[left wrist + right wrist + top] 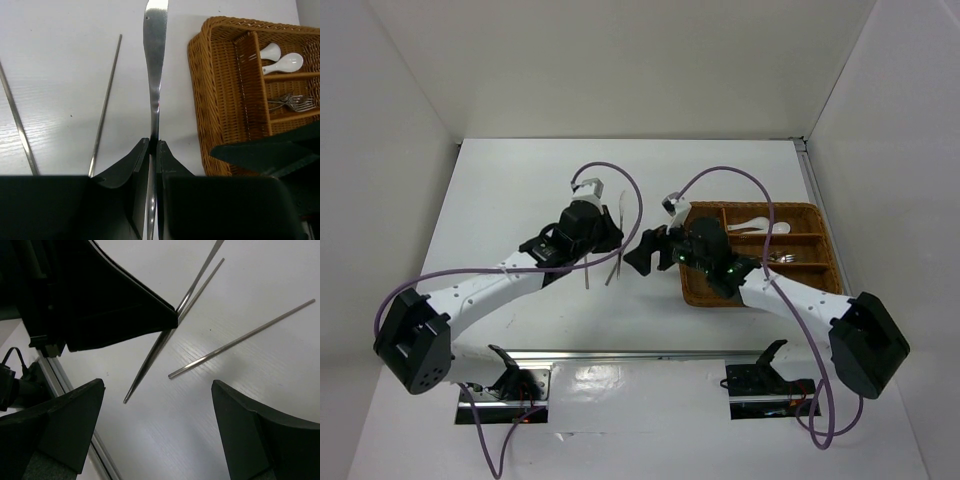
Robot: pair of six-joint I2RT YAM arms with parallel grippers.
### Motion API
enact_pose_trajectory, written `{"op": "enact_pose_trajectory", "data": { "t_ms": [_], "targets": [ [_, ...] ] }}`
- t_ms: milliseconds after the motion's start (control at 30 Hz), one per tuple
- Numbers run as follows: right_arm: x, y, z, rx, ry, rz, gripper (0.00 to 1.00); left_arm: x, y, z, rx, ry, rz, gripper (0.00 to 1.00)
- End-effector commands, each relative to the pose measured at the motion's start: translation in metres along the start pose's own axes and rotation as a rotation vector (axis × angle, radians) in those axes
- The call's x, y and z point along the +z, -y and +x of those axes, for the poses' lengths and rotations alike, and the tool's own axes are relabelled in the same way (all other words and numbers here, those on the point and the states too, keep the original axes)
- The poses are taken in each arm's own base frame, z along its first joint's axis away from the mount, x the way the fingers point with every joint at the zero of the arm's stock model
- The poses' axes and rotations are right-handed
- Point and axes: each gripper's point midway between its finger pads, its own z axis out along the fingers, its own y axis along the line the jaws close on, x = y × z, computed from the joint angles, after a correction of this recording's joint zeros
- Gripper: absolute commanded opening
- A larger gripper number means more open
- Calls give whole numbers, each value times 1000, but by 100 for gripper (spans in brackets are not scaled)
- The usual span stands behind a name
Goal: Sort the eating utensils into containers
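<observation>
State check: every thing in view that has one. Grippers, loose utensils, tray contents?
left gripper: shut on the flat silver metal utensil
flat silver metal utensil: clamped between the left fingers, working end in view
two thin metal chopsticks: loose on the white table, apart, outside the tray
right gripper: open, empty
brown woven wicker tray: partly filled
two white spoons: lying in one short compartment
silver metal forks: lying in the next compartment

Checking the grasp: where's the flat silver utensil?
Left wrist view: the flat silver utensil is pinched in the left gripper, metal chopsticks to its left, wicker tray to its right.
</observation>
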Motion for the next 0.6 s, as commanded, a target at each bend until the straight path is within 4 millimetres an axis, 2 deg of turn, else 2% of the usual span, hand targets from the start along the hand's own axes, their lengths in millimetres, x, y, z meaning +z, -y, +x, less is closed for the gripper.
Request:
{"op": "enact_pose_trajectory", "data": {
  "t_ms": [0, 67, 100, 133, 233, 333, 367, 400, 433, 467, 533, 567],
  "targets": [
    [8, -20, -32, -64, 101, -65, 96, -13, 33, -22, -63, 76, 113, 18],
    [16, -14, -23, -57, 66, -51, 96, -16, 38, -21, -70, 76, 136, 18],
    [19, -17, -25, -50, 70, -48, 96, -19, 38, -22, -72, 84, 143, 18],
    [23, -11, -18, -44, 47, -26, 96, -19, 38, -22, -72, 84, 143, 18],
    [26, -12, -18, -36, 49, -16, 93, -21, 40, -24, -74, 91, 149, 18],
    [30, -11, -17, -27, 53, -18, 86, -24, 51, -22, -79, 78, 196, 18],
    [30, -12, -20, -30, 64, -22, 84, -25, 49, -20, -79, 77, 195, 18],
    [32, -11, -17, -19, 56, -19, 80, -26, 52, -22, -89, 78, 209, 18],
    [32, -11, -17, -19, 56, -19, 71, -25, 49, -17, -88, 70, 202, 18],
    [35, -6, -14, -4, 52, 1, 65, -26, 55, -16, -84, 65, 223, 19],
    [35, -1, -17, 8, 67, 34, 53, -25, 52, -12, -83, 58, 217, 19],
    [35, 1, -18, 18, 73, 45, 39, -25, 52, -12, -83, 58, 217, 19]
  ]
}}
